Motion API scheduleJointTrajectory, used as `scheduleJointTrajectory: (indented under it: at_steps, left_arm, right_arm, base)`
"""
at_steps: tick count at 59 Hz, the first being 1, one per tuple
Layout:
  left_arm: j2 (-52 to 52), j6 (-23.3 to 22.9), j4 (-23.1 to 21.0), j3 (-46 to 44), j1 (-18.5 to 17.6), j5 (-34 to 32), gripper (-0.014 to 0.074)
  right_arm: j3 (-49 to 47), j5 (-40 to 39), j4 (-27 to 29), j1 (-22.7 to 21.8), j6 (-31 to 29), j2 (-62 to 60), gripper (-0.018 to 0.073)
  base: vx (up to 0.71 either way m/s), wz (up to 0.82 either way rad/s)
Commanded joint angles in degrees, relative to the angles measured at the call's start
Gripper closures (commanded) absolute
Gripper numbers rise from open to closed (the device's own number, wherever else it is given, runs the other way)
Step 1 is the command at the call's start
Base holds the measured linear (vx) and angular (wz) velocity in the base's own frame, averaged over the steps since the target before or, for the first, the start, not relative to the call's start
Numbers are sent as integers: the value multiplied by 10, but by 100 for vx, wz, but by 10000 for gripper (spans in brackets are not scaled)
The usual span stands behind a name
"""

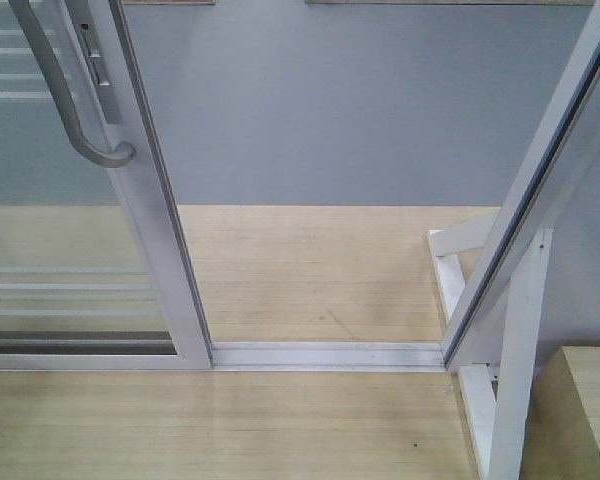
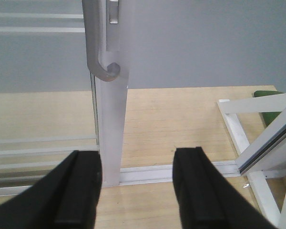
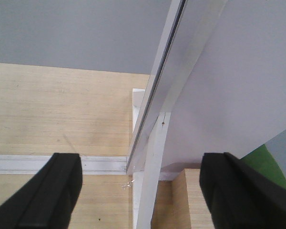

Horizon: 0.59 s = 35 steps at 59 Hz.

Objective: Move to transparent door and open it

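Clear-glass transparent door point(image 1: 70, 240), curved metal handle point(image 1: 65, 95)

We see a plain grey-blue wall point(image 1: 360, 100) running across the back, meeting a pale wooden floor point(image 1: 320, 270) with fine grain. A white metal floor track point(image 1: 325, 355) crosses the boards from left to right. On the right stands a slanted white frame post point(image 1: 540, 190), propped by white triangular braces point(image 1: 510, 360) resting on the floor. A light wooden block point(image 1: 580, 410) sits in the lower right corner. Something green point(image 2: 269, 102) shows behind the braces. The light is soft and even.
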Motion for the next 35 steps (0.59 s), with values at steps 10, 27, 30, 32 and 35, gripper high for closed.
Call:
scheduleJointTrajectory:
  at_steps: [10, 27, 30, 32, 35]
  left_arm:
    - [-87, -84, 48, 90, -3, -192, 526]
    - [-229, -149, 152, 298, -3, -411, 604]
    - [-253, -166, 166, 326, -3, -419, 602]
    - [-270, -178, 173, 344, -3, -419, 602]
    - [-293, -194, 177, 367, -3, -419, 602]
  right_arm:
    - [-17, -30, -9, -4, -4, -7, -4]
    - [-17, -30, -9, -4, -4, -7, -4]
    - [-17, -30, -9, -4, -4, -7, -4]
    - [-17, -30, -9, -4, -4, -7, -4]
    - [-17, -30, -9, -4, -4, -7, -4]
  base:
    - [0, 0]
    - [0, 0]
    - [0, 0]
    - [0, 0]
    - [0, 0]
